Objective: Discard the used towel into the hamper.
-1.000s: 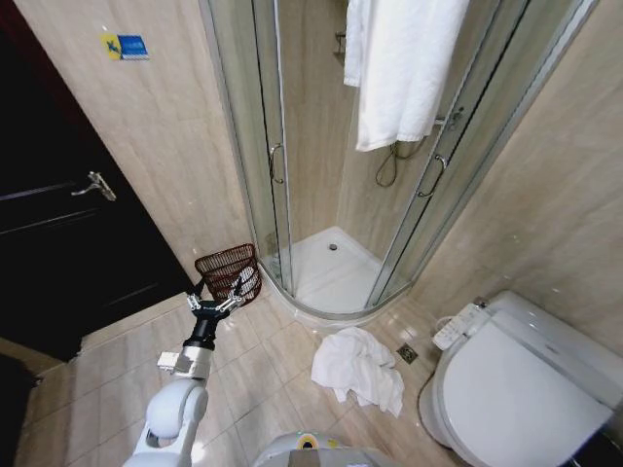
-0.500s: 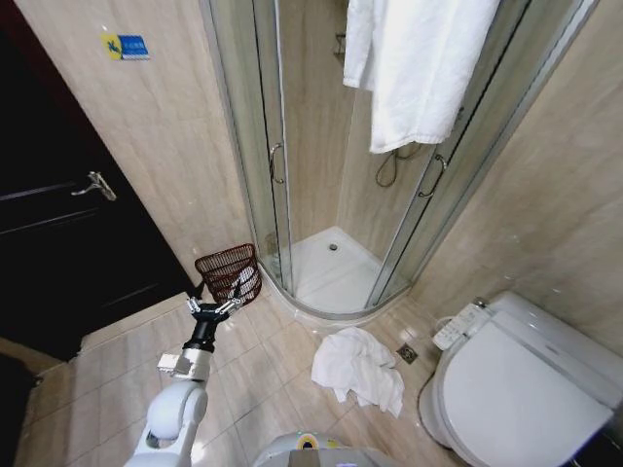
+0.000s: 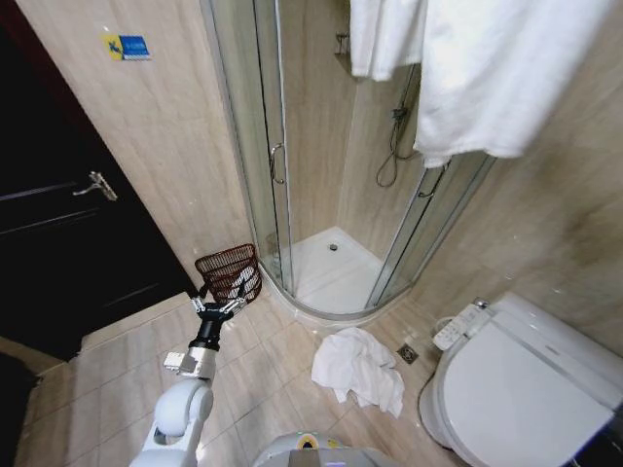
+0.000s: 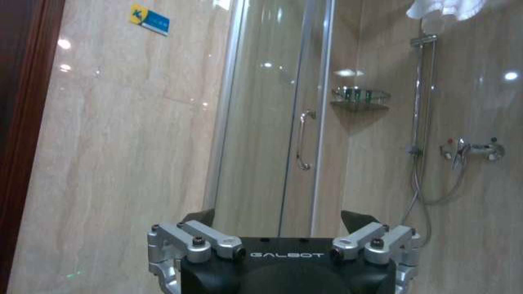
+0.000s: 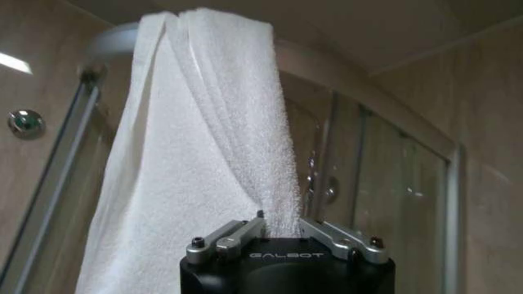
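My right gripper [image 5: 276, 219] is shut on a fold of a white towel [image 5: 196, 171] that hangs down from the curved shower rail. In the head view this towel [image 3: 506, 68] drapes large across the upper right. The hamper [image 3: 229, 271], a dark reddish-brown open-weave basket, stands on the floor against the wall beside the shower door. Just in front of the hamper my left gripper [image 3: 216, 305] is held low and open; in the left wrist view the left gripper [image 4: 282, 245] has nothing between its spread fingers [image 4: 196, 242].
A second white towel [image 3: 358, 368] lies crumpled on the tiles between the shower base [image 3: 336, 272] and the toilet [image 3: 526, 379]. The other end of the held towel [image 3: 384, 34] hangs at the top of the shower. A dark door [image 3: 68, 224] is on the left.
The held towel has swung to the right and closer to the head camera, now covering the upper right. The left arm has shifted only slightly by the hamper.
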Controlling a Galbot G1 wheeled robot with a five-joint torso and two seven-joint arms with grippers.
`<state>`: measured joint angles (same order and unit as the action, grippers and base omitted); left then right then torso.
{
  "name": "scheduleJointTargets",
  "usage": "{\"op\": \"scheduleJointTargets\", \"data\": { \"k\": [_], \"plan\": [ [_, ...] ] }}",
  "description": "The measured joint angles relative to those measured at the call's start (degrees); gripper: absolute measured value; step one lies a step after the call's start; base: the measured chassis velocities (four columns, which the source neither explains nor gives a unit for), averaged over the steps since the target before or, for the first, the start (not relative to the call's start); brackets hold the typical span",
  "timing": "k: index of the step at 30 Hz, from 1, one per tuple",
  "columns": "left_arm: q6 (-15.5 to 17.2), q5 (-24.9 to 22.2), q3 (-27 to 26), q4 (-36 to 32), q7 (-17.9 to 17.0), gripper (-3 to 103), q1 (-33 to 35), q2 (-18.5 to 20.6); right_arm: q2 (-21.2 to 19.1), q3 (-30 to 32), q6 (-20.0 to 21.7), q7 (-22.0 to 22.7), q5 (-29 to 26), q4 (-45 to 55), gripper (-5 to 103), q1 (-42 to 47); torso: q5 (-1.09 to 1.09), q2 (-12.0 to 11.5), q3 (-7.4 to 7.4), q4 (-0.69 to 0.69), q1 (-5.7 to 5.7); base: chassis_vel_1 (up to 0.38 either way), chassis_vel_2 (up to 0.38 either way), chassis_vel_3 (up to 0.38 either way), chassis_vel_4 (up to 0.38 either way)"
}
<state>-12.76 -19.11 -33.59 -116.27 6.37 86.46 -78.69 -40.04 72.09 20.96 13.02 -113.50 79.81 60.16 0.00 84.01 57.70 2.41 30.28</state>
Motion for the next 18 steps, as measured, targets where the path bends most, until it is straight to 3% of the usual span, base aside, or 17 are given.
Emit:
{"op": "scheduleJointTargets", "data": {
  "k": [12, 18],
  "plan": [
    [-0.7, -1.4, -1.3, 0.2, 0.0, 100, 0.7, 0.1, 10.2, -2.6, 5.7, 5.2, 0.5, 10.8, 3, -7.5, 0.04, 0.0, 0.00, -0.03, 0.00, 0.000, 0.000, 0.000, 0.000],
    [-1.3, -1.4, -2.6, -0.9, -0.2, 100, 2.0, -0.5, 15.9, -2.4, 6.4, 5.8, 2.0, 15.0, 3, -8.4, 0.01, 0.0, 0.01, 0.00, 0.00, 0.000, 0.000, 0.000, 0.000]
  ]
}}
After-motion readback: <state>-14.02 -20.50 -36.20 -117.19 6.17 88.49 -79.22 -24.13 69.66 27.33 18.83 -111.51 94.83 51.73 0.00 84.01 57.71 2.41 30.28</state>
